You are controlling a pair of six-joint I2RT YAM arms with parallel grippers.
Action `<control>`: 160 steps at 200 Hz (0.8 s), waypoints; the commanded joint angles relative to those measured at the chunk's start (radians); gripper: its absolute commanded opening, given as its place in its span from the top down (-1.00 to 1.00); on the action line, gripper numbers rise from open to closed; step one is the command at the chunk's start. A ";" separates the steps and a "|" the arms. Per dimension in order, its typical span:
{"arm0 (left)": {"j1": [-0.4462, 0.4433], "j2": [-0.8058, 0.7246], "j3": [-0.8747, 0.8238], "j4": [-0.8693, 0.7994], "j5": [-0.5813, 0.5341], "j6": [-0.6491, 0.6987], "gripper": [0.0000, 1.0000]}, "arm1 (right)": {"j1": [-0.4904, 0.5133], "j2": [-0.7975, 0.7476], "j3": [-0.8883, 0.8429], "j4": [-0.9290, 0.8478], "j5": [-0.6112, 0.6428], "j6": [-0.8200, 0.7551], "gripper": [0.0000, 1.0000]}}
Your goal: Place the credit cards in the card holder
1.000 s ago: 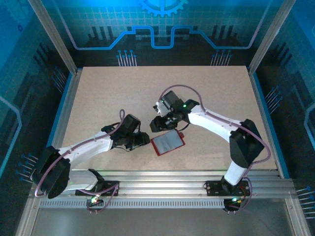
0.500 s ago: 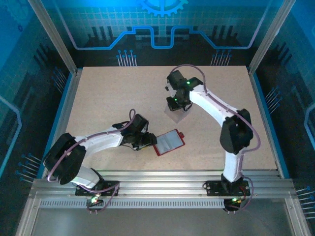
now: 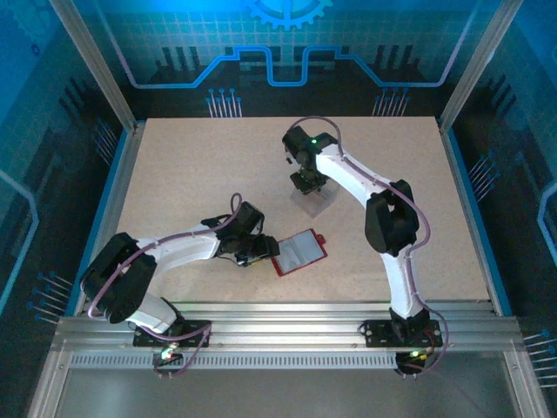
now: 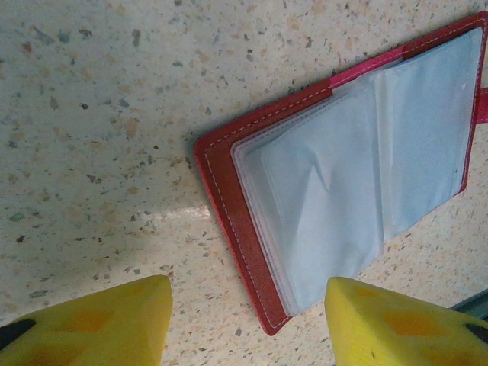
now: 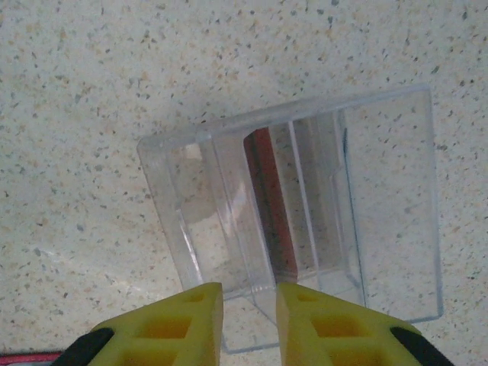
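We see one speckled table [image 3: 174, 174] carrying everything, and two white arms reaching over it from the near edge. The left gripper [image 3: 255, 252] lies low beside the one card holder [image 3: 298, 252], a red wallet opened flat near the front middle of the table. In the left wrist view its two yellow fingers [image 4: 99, 320] stand well apart, released and grasping nothing, with the wallet's near corner between them. The card holder [image 4: 343, 175] shows a stack of pale sleeves; we cannot count them. The right gripper [image 3: 309, 185] hangs further back over one clear plastic box [image 3: 318, 202], which sits just behind the wallet. In the right wrist view the two fingers of the right gripper [image 5: 249, 293] are drawn close with only a slim gap, at the near wall of the box [image 5: 381, 191]; we cannot tell whether they pinch anything. Inside the box we count one reddish-brown credit card [image 5: 274, 206] for certain, standing on edge in a middle slot.
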 commanded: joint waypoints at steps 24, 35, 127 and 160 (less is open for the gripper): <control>-0.007 0.012 0.025 0.009 0.021 0.007 -0.15 | 0.012 0.067 0.057 -0.041 0.045 -0.043 0.46; -0.007 0.012 0.025 0.009 0.022 0.007 -0.15 | 0.008 0.079 0.071 -0.050 0.049 -0.048 0.46; -0.007 0.005 0.030 -0.002 0.019 0.008 -0.15 | 0.002 0.123 0.108 -0.064 0.052 -0.064 0.63; -0.007 0.004 0.033 -0.003 0.021 0.009 -0.15 | -0.001 0.127 0.110 -0.069 0.060 -0.069 0.76</control>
